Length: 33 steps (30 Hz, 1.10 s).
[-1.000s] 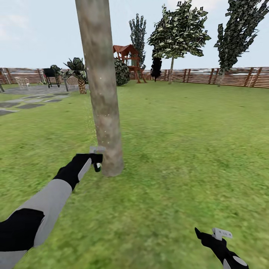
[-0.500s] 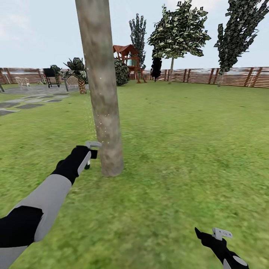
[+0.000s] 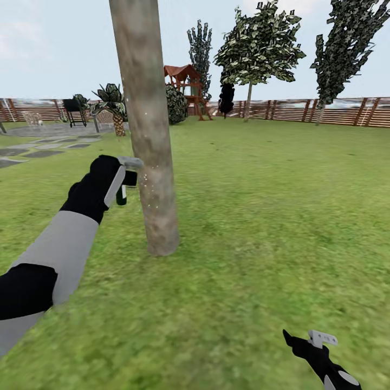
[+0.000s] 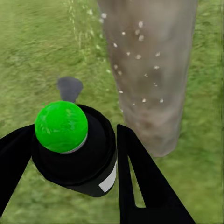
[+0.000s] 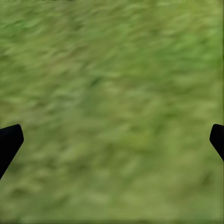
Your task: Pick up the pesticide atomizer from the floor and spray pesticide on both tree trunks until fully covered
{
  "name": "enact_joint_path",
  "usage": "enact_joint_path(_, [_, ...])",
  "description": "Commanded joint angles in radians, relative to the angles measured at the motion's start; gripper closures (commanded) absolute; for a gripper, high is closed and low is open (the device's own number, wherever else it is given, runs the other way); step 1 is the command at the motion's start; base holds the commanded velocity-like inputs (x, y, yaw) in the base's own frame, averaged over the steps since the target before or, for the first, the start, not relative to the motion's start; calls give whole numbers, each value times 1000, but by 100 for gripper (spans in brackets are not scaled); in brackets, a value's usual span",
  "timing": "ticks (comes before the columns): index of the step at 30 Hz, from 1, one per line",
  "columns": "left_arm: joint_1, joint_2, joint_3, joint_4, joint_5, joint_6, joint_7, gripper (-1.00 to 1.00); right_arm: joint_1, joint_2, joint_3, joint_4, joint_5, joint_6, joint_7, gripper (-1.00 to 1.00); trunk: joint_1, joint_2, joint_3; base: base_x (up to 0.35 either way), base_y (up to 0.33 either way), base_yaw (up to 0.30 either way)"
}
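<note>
A thick grey-brown mottled tree trunk (image 3: pixel 150 135) rises from the grass right in front of me. My left gripper (image 3: pixel 128 177) is held just left of it at mid height, shut on the pesticide atomizer (image 3: pixel 121 195), a small dark bottle. In the left wrist view the atomizer (image 4: pixel 70 144) shows a bright green round top between the black fingers (image 4: pixel 140 182) of my left gripper (image 4: pixel 74 130). White specks dot the trunk (image 4: pixel 149 70) beyond it. My right gripper (image 3: pixel 306 339) hangs low over the lawn, open and empty (image 5: pixel 114 137).
Green lawn (image 3: pixel 271 206) spreads all around, ringed by a brown slat fence (image 3: pixel 346 111). Far back stand a wooden playset (image 3: pixel 187 86), dark conifers (image 3: pixel 346 49), a leafy tree (image 3: pixel 257 43), a palm-like plant (image 3: pixel 112 103) and a paved patio (image 3: pixel 43 138) with a grill.
My left arm has risen along the trunk with the atomizer, from near the base to mid height. The right arm has not moved.
</note>
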Motion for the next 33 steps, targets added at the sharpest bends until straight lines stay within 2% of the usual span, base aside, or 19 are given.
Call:
enact_joint_path(1, [-18, 0, 0, 1, 0, 0, 0, 100, 0, 0, 0, 0, 0, 0, 0, -100, 0, 0, 0, 0, 0, 0])
enact_joint_path(7, [-79, 0, 0, 2, 2, 2, 1, 100, 0, 0, -2, 0, -2, 0, 0, -100, 0, 0, 0, 0, 0, -15])
enact_joint_path(15, [-214, -1, 0, 7, 1, 2, 1, 100, 0, 0, -2, 0, -2, 0, 0, -100, 0, 0, 0, 0, 0, -64])
enact_joint_path(17, [-252, -11, 0, 11, 0, 2, 1, 100, 0, 0, -2, 0, -2, -1, 0, -100, 0, 0, 0, 0, 0, -2])
enact_joint_path(21, [-344, -38, 0, 74, 1, 2, 1, 100, 0, 0, -2, 0, -2, -1, 0, -100, 0, 0, 0, 0, 0, 0])
enact_joint_path(25, [-427, -76, 0, 143, 0, 2, 1, 100, 0, 0, -2, 0, -2, 0, 0, -100, 0, 0, 0, 0, 0, 0])
enact_joint_path(30, [-451, -86, -1, 196, -1, 2, 1, 100, 0, 0, -2, 0, -2, -1, 0, -100, 0, 0, 0, 0, 0, 0])
enact_joint_path(33, [-452, -87, -4, 285, -1, 0, 1, 100, 0, 0, -2, 0, -2, -1, 0, -100, 0, 0, 0, 0, 0, 0])
